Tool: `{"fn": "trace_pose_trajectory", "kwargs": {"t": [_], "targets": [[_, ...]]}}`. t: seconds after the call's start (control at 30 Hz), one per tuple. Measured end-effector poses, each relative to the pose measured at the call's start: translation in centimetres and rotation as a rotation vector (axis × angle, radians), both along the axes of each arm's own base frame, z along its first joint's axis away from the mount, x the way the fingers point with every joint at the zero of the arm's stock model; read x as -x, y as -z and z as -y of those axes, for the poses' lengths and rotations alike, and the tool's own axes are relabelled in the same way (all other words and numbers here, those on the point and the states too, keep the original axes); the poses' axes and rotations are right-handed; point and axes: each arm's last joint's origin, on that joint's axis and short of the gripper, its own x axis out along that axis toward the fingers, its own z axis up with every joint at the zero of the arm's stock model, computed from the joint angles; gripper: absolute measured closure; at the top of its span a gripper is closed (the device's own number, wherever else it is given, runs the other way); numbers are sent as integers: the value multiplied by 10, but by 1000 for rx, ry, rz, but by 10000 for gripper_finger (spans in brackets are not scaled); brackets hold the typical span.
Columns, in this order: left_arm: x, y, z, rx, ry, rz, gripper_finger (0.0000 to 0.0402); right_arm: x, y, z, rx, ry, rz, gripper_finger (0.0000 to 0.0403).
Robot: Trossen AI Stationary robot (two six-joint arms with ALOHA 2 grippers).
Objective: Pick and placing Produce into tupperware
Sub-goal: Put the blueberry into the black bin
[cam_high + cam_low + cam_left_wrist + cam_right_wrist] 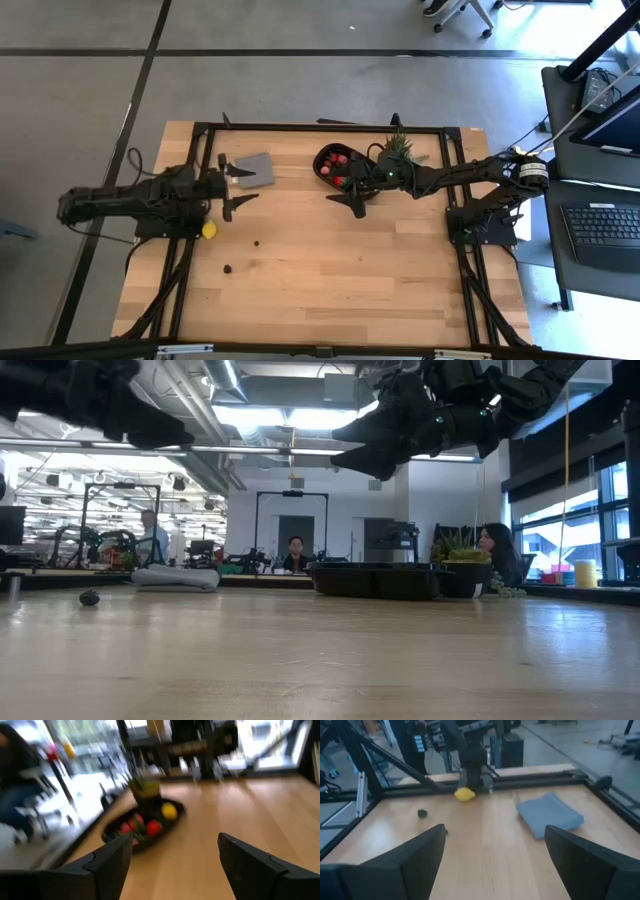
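Both grippers hang released above the table: the right gripper (352, 199) just beside the tupperware (326, 167) (strawberries inside), the left gripper (236, 186) well apart.

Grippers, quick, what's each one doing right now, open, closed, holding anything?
Left gripper: open, empty, raised above the wooden table.
Right gripper: open, empty, raised beside the black glossy oval tray.

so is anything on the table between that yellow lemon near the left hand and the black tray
Nothing visible blocks it. Bare wood lies between the lemon and the tray. The grey cloth sits off to one side of that line, and the right hand hangs above the table by the tray.
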Motion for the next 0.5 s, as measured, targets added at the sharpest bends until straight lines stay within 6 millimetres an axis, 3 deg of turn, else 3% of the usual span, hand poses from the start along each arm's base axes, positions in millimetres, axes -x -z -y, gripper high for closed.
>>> {"fn": "trace_pose_trajectory", "kwargs": {"t": [0.23,0.37,0.5], "targets": [[-29,-29,15,148,120,-380,127,4,9,-1,-26,3,-37,61],[-45,-20,26,197,138,-593,130,5,12,-1,-23,2,-50,61],[-60,-2,37,262,129,-698,136,6,13,-1,-2,-2,-52,61]]}}
